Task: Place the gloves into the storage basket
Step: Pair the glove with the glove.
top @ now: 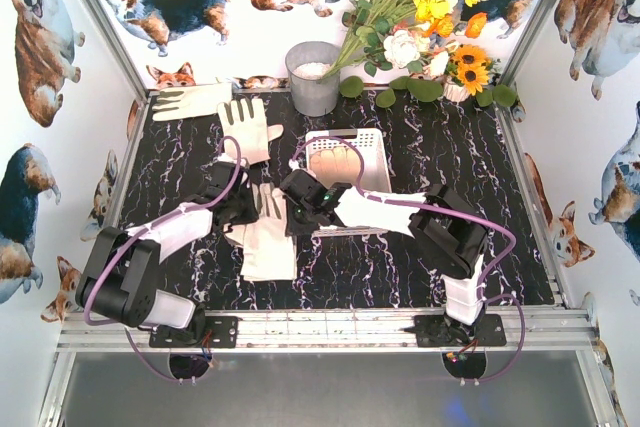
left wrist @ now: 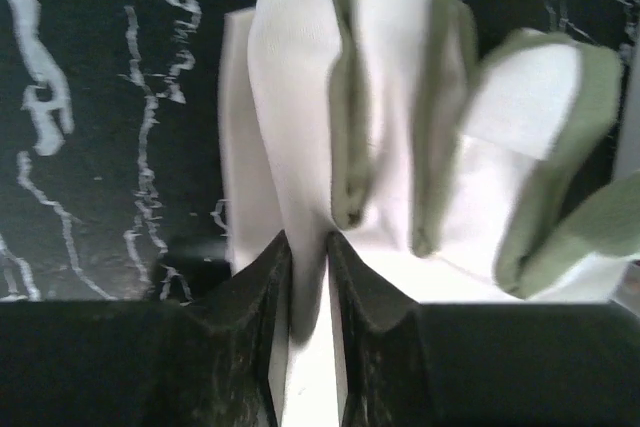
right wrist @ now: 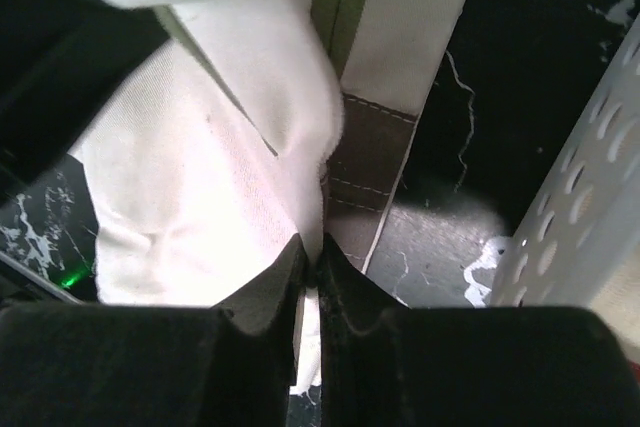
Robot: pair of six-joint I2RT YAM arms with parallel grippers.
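**Between the two claws: one glove in, the rest out**

Between the left claw (top: 243,209) and the right claw (top: 298,212), on the near side, lies a stack (top: 268,247) of white gloves on the counter (top: 430,257). It looks like more than one glove, though the count is hard to read.

Both claws are down at the stack. In the left wrist view the left claw's jaws stand narrow, with a strip of white glove cloth caught between them and the glove's fingers fanned out just ahead. In the right wrist view the right claw's jaws are pressed nearly together on a fold of white cloth. A second glove with a brown cuff patch lies just beyond that fold. Whether the two claws hold the same glove cannot be told.

The basket (top: 365,139) stands just beyond the right claw and a little to its right. Its lattice wall shows at the right edge of that wrist view. One peach glove (top: 335,162) already lies inside it.

Two far gloves (top: 195,100) lie flat beyond the left claw, one right next to it and the other toward the far left corner, untouched.

By my reading the task is at an early stage. One glove is stowed and the stack is gripped but not yet lifted clear. The stack and the far pair are all left to carry over.
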